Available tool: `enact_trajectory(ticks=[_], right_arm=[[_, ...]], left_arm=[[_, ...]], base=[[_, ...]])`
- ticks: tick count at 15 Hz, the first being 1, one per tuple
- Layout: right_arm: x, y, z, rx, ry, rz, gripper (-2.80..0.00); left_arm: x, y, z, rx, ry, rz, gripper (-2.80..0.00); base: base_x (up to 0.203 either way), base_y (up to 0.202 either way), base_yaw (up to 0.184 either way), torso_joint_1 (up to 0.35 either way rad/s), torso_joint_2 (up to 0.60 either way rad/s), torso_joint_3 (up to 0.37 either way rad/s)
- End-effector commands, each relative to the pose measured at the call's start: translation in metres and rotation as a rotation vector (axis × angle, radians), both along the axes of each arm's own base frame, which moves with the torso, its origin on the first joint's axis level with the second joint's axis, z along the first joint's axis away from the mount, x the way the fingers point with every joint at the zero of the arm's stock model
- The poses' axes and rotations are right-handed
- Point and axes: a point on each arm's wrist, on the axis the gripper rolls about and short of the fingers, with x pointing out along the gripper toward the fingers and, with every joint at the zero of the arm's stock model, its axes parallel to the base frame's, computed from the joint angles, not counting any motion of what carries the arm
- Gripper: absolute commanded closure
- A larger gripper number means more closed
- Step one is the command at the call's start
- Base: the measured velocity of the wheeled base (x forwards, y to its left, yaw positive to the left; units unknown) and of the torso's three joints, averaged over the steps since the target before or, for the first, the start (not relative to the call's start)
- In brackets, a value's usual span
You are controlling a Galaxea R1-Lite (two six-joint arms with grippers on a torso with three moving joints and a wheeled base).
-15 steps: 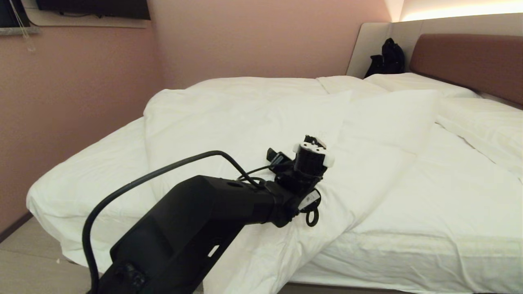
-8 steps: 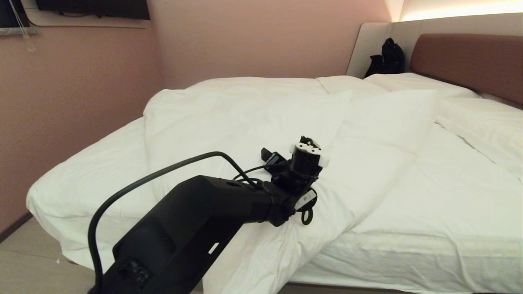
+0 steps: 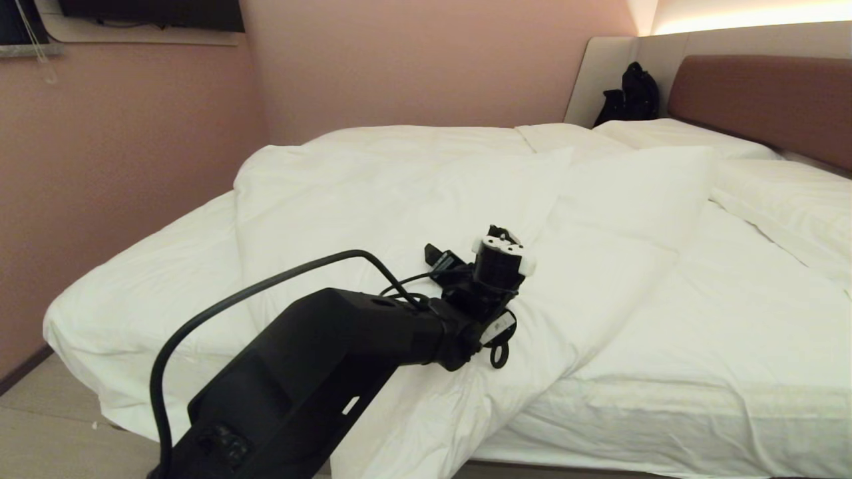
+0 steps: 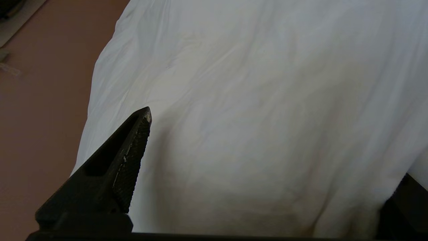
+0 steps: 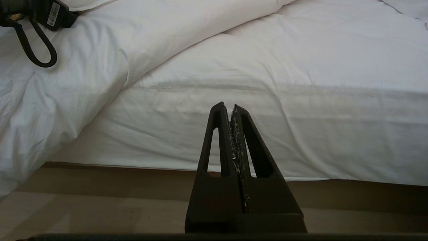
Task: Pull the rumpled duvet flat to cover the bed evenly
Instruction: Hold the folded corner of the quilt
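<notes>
The puffy white duvet [image 3: 399, 193] lies rumpled on the bed [image 3: 665, 426], folded back on a diagonal, with one corner hanging over the near edge. My left arm reaches over this fold. The left gripper [image 3: 504, 234] touches the duvet [image 4: 254, 100], its right finger tucked under a fold. In the left wrist view it [image 4: 277, 144] is open wide, with one finger [image 4: 128, 157] at each side of the picture and only cloth below. My right gripper [image 5: 231, 107] is shut and empty, held low beside the bed and pointing at the mattress side [image 5: 301, 134].
Two white pillows [image 3: 785, 199] [image 3: 672, 133] lie by the reddish-brown headboard [image 3: 765, 100]. A black bag [image 3: 632, 96] sits at the bed's far corner. A pink wall [image 3: 100, 199] runs close along the bed's left end. The floor [image 3: 46, 426] shows below, and the platform base [image 5: 100, 174].
The left gripper has drifted slightly to the left over the duvet. The duvet and the right gripper have not moved.
</notes>
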Motion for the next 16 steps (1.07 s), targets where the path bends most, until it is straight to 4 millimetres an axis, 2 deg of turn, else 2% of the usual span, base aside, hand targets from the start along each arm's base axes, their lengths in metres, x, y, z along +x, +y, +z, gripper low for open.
enact_trajectory(ticks=[1,2,12,16], right_arm=[[0.000,0.000,0.000,0.000,-0.001,0.000,0.00],[0.000,0.000,0.000,0.000,-0.001,0.000,0.00],[0.000,0.000,0.000,0.000,-0.001,0.000,0.00],[0.000,0.000,0.000,0.000,-0.001,0.000,0.00]], left_arm=[[0.000,-0.001,-0.002,0.001,-0.001,0.002,-2.80],[0.001,-0.001,-0.002,-0.007,-0.003,0.000,0.00],[-0.002,0.002,0.010,-0.006,-0.012,0.016,0.00],[-0.006,0.008,0.030,-0.021,-0.032,0.041,0.00]], base=[[0.000,0.000,0.000,0.000,0.00,0.000],[0.000,0.000,0.000,0.000,0.00,0.000],[0.000,0.000,0.000,0.000,0.00,0.000],[0.000,0.000,0.000,0.000,0.00,0.000]])
